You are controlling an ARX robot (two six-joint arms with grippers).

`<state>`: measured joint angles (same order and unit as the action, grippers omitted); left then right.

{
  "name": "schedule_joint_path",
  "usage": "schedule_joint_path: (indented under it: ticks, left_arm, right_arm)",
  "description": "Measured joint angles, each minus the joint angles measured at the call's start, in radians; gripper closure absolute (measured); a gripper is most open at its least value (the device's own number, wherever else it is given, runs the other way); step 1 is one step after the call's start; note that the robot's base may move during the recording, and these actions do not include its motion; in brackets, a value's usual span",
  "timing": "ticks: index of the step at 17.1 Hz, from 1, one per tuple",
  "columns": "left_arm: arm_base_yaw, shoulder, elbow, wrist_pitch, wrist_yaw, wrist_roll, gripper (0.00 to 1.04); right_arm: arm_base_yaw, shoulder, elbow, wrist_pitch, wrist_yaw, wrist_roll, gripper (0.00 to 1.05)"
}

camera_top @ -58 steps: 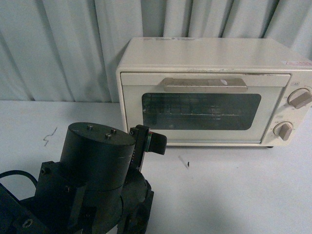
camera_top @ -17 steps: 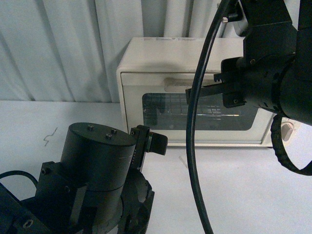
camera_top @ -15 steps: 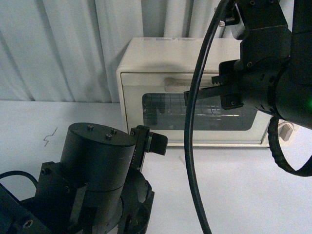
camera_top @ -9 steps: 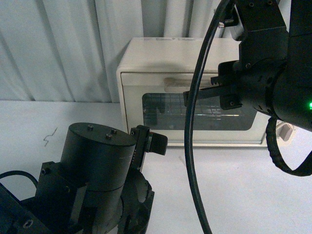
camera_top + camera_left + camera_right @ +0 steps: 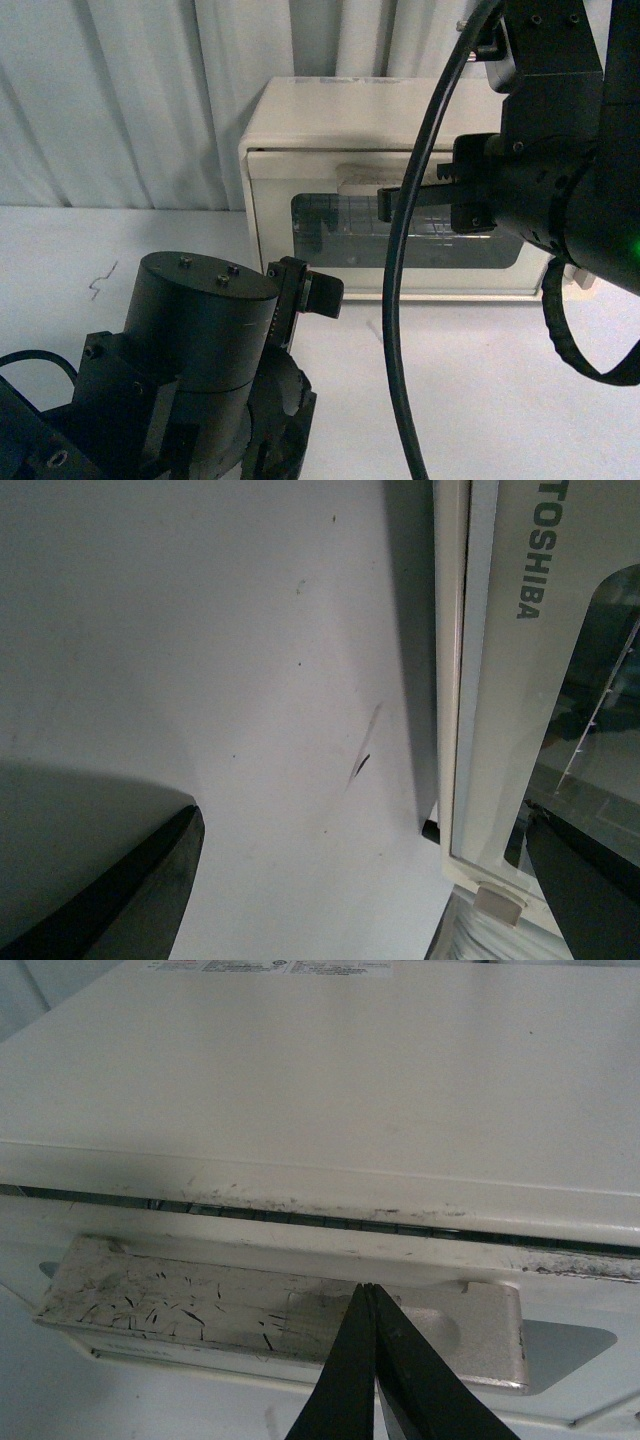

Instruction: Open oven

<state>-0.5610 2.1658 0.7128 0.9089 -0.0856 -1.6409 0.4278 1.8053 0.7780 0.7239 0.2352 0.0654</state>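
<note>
The oven [image 5: 330, 115] stands at 1 o'clock on the tabletop [image 5: 480, 380]. The right pincer [image 5: 370, 1294], pressed together, bears on the handle [image 5: 180, 1300] without pinching it. You risk the tips slipping off, or dragging the light oven forward. The left pincer [image 5: 362, 820] is spread, holding nothing. The tabletop is white and scuffed, and a pale curtain [image 5: 130, 100] hangs behind.

Front cam wide; wrist cams near oven [image 5: 320, 110].

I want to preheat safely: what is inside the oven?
Through the dark window of the oven, a wire rack shows, with nothing seen on it. The right arm hides the window's right half.
</note>
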Motion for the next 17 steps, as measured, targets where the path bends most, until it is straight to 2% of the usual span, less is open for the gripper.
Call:
schedule_joint_path:
  ticks: [7, 10, 11, 13, 14, 15, 16, 17]
  left_arm:
    - [0.0, 0.0, 0.0, 0.0, 0.0, 0.0, 0.07]
    - [0.0, 0.0, 0.0, 0.001, 0.0, 0.0, 0.07]
    - [0.0, 0.0, 0.0, 0.0, 0.0, 0.0, 0.07]
    - [0.0, 0.0, 0.0, 0.0, 0.0, 0.0, 0.07]
    - [0.0, 0.0, 0.0, 0.0, 0.0, 0.0, 0.07]
    - [0.0, 0.0, 0.0, 0.0, 0.0, 0.0, 0.07]
    - [0.001, 0.0, 0.0, -0.002, 0.0, 0.0, 0.07]
    - [0.001, 0.0, 0.0, -0.002, 0.0, 0.0, 0.07]
  right_arm:
    - [0.031, -0.144, -0.208, 0.005, 0.037, 0.082, 1.03]
    - [-0.007, -0.415, -0.366, -0.135, 0.19, 0.0, 1.03]
    - [-0.016, -0.596, -0.414, -0.231, 0.26, -0.041, 1.03]
    - [0.021, -0.986, -0.485, -0.517, 0.386, -0.079, 1.03]
    - [0.041, -1.236, -0.514, -0.739, 0.477, -0.076, 1.03]
    - [-0.016, -1.392, -0.53, -0.848, 0.487, -0.056, 1.03]
    - [-0.154, -1.529, -0.547, -0.98, 0.452, 0.006, 1.01]
    - [-0.274, -1.562, -0.565, -1.075, 0.365, 0.084, 0.9]
